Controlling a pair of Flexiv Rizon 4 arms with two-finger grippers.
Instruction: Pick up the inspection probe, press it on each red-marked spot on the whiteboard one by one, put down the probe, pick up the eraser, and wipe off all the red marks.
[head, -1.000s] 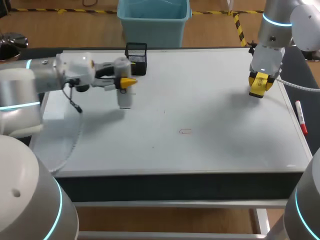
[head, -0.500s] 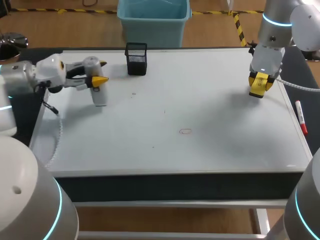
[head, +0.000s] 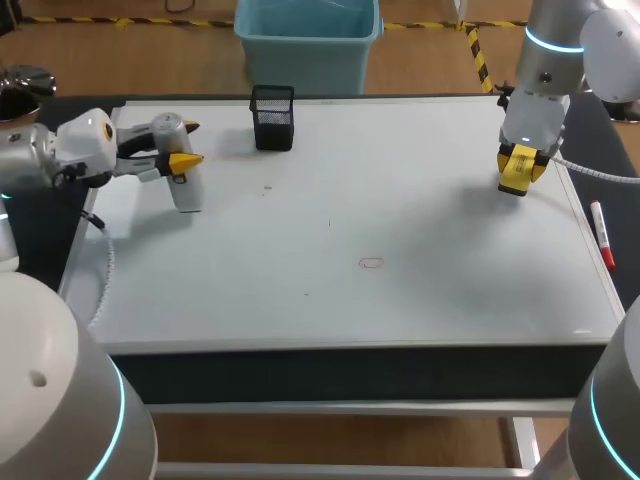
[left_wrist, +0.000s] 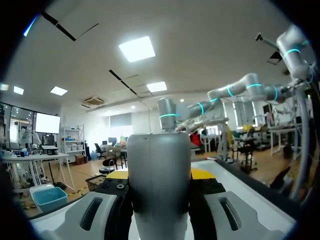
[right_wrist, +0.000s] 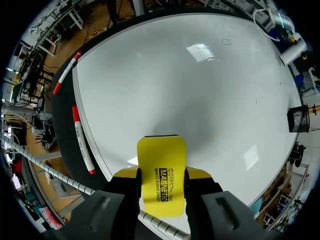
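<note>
Whiteboard (head: 450, 300), white and flat, covers nearly the whole table top.

**Task items**
- One inspection probe (head: 187, 190), a pale grey cylinder. It is held over the board's rear left corner, its tip slanting down toward the surface. Contact cannot be confirmed.
- The left gripper (head: 186, 144) is clamped on the probe from both sides. The left wrist view shows the probe body filling the gap between the fingers.
- One flat yellow rectangular eraser (right_wrist: 161, 170) is pinched in the right gripper (head: 520, 166), near the board's rear right edge.
- One faint red ring mark (head: 372, 263) lies right of centre, well apart from both tools. A few specks elsewhere are too small to class.

**Other items**
- One black mesh pen pot (head: 272, 118) stands at the rear edge.
- Two red-capped markers (right_wrist: 81, 140) (right_wrist: 65, 75) lie on the dark margin beside the board's right edge.

**Assessment**
- Probing looks finished or nearly so, since the eraser is already in hand.
- The next move calls for setting the probe down clear of the board.
- The eraser should then be carried to the ring, pressed flat on it and wiped across.
</note>
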